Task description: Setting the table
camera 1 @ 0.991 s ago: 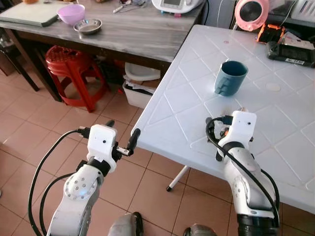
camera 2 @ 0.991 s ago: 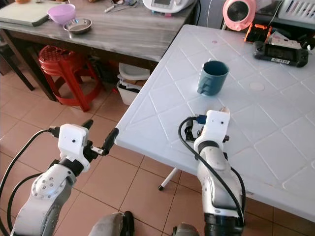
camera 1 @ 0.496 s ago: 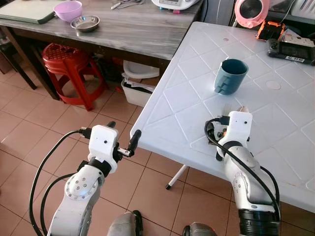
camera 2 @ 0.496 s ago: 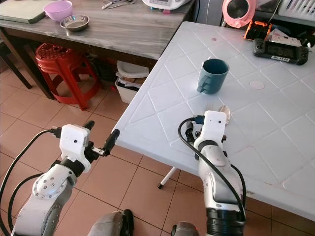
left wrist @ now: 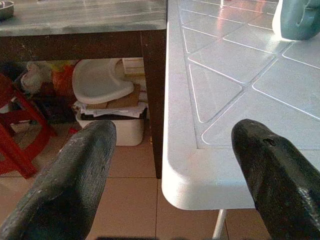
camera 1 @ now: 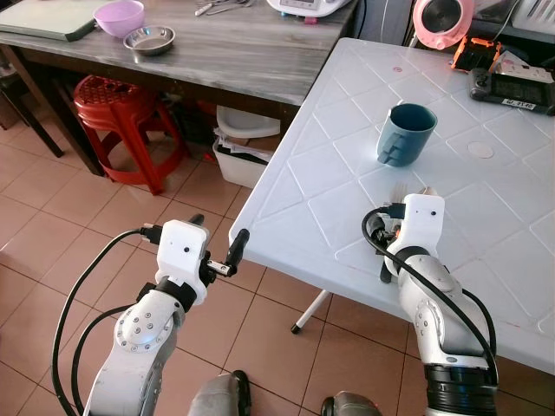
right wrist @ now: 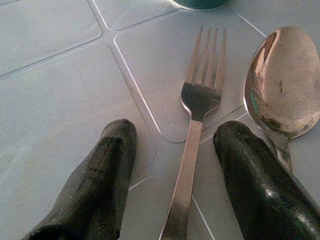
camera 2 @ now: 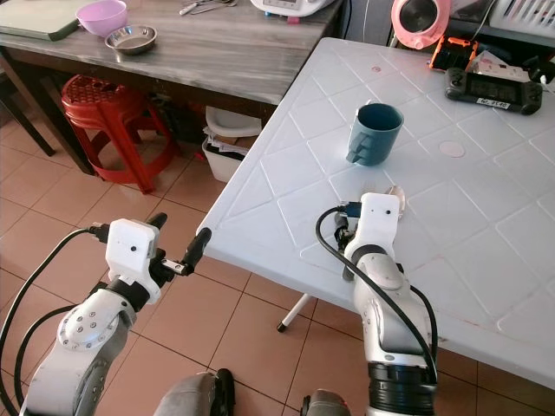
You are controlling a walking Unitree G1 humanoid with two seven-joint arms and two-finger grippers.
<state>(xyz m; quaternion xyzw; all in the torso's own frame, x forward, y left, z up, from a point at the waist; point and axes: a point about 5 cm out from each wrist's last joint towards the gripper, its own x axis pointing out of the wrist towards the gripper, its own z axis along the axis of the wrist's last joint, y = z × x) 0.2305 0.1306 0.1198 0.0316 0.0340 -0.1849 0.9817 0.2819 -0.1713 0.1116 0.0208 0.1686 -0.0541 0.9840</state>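
White plastic tabletop (camera 1: 347,113) with moulded diamond panels, standing on a tiled kitchen floor (camera 1: 52,217) beside a wooden counter (camera 1: 234,52). A fork (right wrist: 192,145) and a spoon (right wrist: 280,90) lie side by side on the tabletop just short of a teal mug (camera 1: 404,135). Risk: the spoon lies just beside the fork, so a skewed closing of the fingers could nudge the spoon or push the fork flat across the slick plastic. The right gripper (right wrist: 175,185) is spread wide, empty, straddling the fork handle, fingers apart from it. The left gripper (left wrist: 175,165) is likewise open and empty, held off the tabletop corner
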